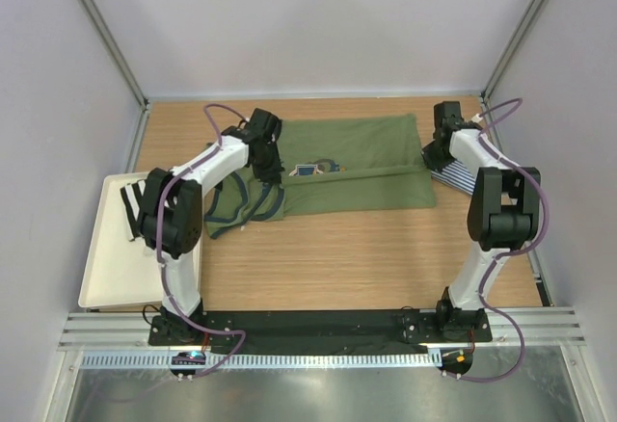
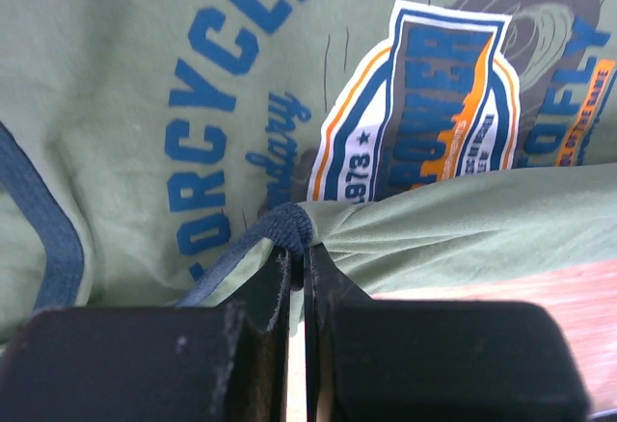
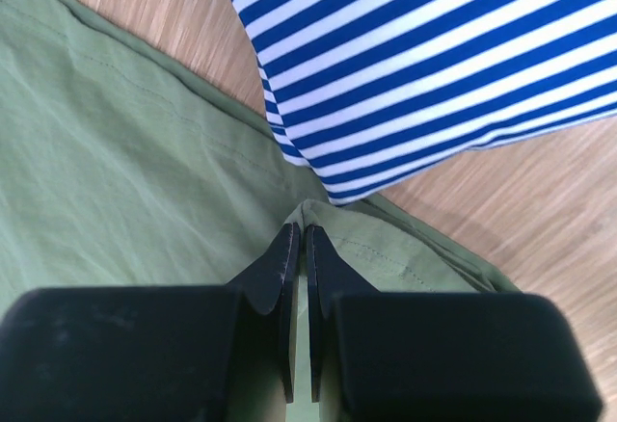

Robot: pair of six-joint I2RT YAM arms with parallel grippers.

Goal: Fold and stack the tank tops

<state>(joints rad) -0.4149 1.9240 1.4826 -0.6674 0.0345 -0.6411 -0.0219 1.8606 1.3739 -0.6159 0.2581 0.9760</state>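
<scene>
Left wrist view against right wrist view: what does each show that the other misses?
Only the left wrist: the olive tank top with its blue chest lettering and badge print, and the left gripper shut on its navy trim. Only the right wrist: the striped tank top, and the right gripper shut on an olive edge. Both: olive cloth and wooden table.
</scene>
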